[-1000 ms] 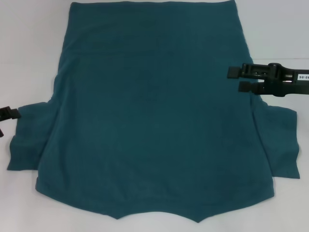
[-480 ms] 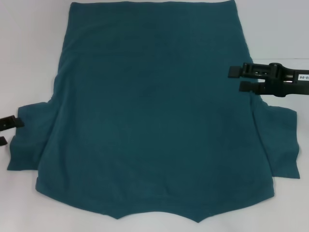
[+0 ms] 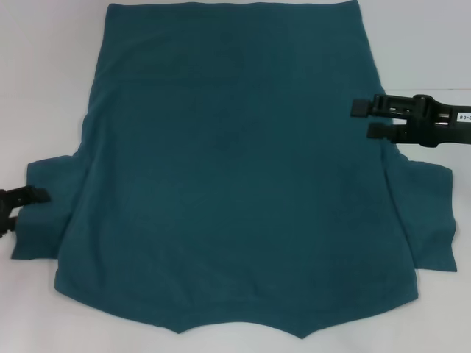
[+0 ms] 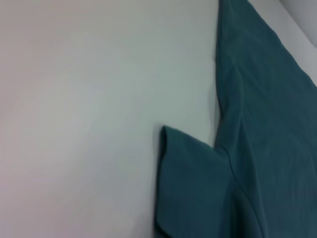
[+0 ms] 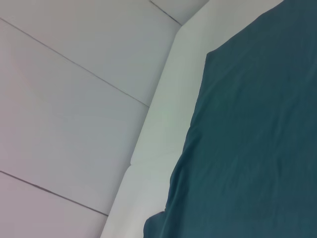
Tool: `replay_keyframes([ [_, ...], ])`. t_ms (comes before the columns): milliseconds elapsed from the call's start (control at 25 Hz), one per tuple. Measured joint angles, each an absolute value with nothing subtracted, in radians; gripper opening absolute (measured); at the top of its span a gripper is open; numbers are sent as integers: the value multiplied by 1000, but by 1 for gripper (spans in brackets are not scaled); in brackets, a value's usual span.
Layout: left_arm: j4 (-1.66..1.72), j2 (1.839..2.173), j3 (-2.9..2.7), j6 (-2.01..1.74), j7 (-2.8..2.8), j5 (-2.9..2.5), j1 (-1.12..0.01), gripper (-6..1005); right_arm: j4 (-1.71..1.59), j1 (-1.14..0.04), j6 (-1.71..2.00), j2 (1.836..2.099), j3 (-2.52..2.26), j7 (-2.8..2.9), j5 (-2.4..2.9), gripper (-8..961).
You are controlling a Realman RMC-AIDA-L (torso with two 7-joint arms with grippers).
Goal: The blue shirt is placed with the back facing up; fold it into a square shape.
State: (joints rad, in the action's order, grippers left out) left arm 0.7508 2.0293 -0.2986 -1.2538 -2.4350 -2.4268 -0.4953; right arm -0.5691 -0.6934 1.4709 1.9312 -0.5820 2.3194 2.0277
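blue shirt (image 3: pixel 235 176) — teal, plain (no lettering), spread flat, sleeves out

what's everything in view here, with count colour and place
blue shirt: one, dark teal-blue, spread flat across the middle of the table, plain side up, sleeves out to both sides
table: one, white, under the shirt
left gripper: one, black, at the edge of the shirt's left sleeve, fingers apart
right gripper: one, black, over the shirt's right edge above the right sleeve, fingers apart
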Motion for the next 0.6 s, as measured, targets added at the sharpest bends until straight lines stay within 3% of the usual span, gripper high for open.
replay_keyframes([
  [480, 748, 2028, -322, -1263, -2453, -2423, -504, 873, -543, -682, 1470, 1926, -543, 2313, 2028, 894],
  [600, 753, 2026, -323, -1263, -2453, -2425, -504, 783, -543, -679, 1470, 1926, -541, 2311, 2028, 893],
])
